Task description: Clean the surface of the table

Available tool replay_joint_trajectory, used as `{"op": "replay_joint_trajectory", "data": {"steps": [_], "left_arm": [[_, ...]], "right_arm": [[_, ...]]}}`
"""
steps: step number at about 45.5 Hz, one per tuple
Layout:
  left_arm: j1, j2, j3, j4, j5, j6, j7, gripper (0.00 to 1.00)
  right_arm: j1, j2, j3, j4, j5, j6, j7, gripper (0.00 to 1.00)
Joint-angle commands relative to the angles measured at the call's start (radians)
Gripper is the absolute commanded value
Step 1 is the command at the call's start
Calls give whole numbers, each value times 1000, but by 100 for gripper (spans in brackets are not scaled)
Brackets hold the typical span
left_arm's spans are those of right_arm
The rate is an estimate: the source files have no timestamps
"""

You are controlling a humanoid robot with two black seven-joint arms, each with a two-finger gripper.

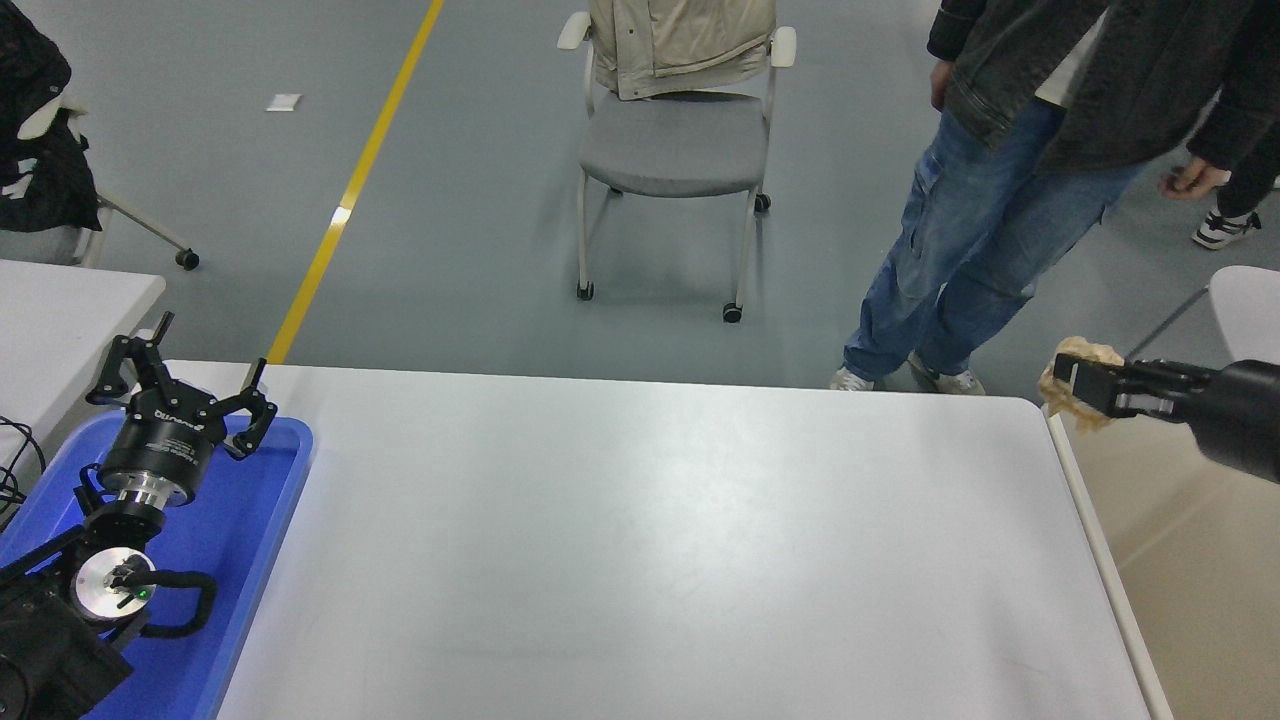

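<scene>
Right gripper (1068,385) clamps crumpled paper (1072,400) beyond table surface (650,540) right edge.

table surface (650,540) | white, matte | blue tray (255,530) at left edge

head view | high, robot's side | facing forward-down over table surface (650,540)
</scene>
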Motion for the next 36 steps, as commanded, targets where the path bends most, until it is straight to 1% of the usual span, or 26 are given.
{"op": "replay_joint_trajectory", "data": {"steps": [1, 5, 11, 17, 21, 28, 36], "left_arm": [[0, 0, 0, 0, 0, 0, 0, 100], [0, 0, 0, 0, 0, 0, 0, 100], [0, 0, 0, 0, 0, 0, 0, 100], [0, 0, 0, 0, 0, 0, 0, 100], [0, 0, 0, 0, 0, 0, 0, 100], [0, 0, 0, 0, 1, 0, 0, 100], [0, 0, 0, 0, 0, 0, 0, 100]], "right_arm": [[-107, -98, -3, -159, 12, -12, 62, 0], [-162, -74, -4, -283, 58, -23, 85, 0], [-262, 1, 0, -472, 132, -38, 143, 0], [-357, 87, 0, -588, 193, -76, 162, 0], [-431, 193, 11, -700, 216, -132, 162, 0], [-500, 347, 23, -889, 293, -139, 162, 0], [-540, 549, 23, -1145, 313, -141, 162, 0]]}}
